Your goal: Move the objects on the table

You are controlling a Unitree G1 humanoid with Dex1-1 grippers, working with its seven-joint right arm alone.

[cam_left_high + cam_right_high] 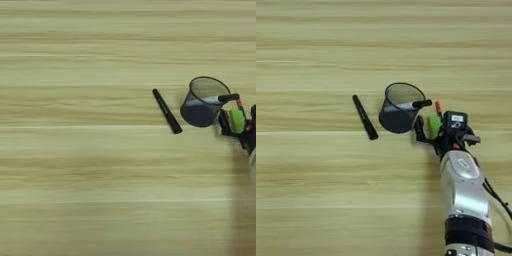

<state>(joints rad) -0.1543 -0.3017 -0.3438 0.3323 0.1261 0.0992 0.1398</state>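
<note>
The dark mesh pen cup (398, 111) stands at mid-right on the table (316, 190). A pen with a black end (420, 104) leans out over its right rim. Left of the cup, the long black marker (365, 117) lies slanted on the wood. My right gripper (431, 131) sits just right of the cup, open around the small bright-green block (433, 125), which is low by the table top. One black finger (419, 129) stands between the block and the cup. The thin pen's orange-red tip (438, 107) shows just behind the block.
My silver forearm (463, 190) comes up from the bottom right edge, with a black cable (498, 197) hanging on its right side. The cup stands only a finger's width from the gripper.
</note>
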